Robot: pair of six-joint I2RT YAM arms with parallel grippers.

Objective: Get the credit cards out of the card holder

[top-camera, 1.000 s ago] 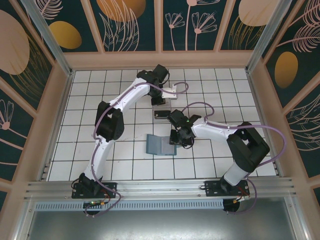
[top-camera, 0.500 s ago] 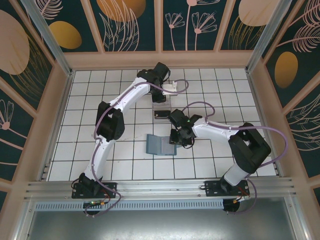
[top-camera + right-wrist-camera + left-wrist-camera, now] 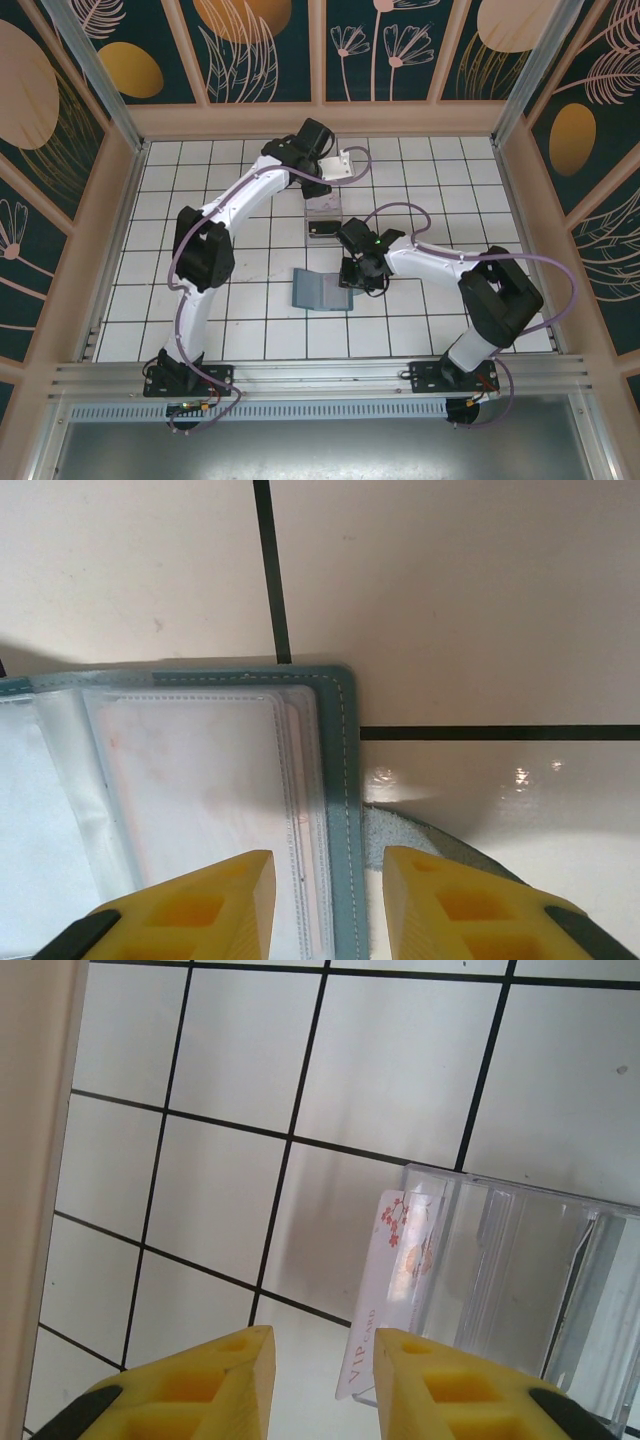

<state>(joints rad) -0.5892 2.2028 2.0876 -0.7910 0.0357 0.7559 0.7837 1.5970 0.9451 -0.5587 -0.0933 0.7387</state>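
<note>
A white tiled worktop (image 3: 200, 300) with black grid lines sits inside a walled enclosure with dark panels painted with plants. Two white and black robot arms rise from its near edge. The left arm (image 3: 240, 200) stretches far towards the back of the worktop, and the right arm (image 3: 450, 262) bends in towards the middle.

A clear plastic box (image 3: 322, 208) lies near the middle back, below the end of the left arm. A small dark rectangle, apparently a dark card (image 3: 322, 228), sits at the box's near end.

The teal card holder (image 3: 322, 290) lies open and flat near the centre, closer to the arms than the box. In the right wrist view, its clear sleeve (image 3: 190, 780) has a faint pink tint.

A pale card (image 3: 385, 1300) printed with red blossoms and the letters VIP leans at the edge of the clear box.

The left claw (image 3: 325, 1370) hovers above that card, its yellow fingers parted and gripping nothing. The right claw (image 3: 328, 900) is also part open, with one finger over the holder's sleeve and the other over bare tile. The holder's stitched right edge runs between the two fingers, and they are not clamped on it.
</note>
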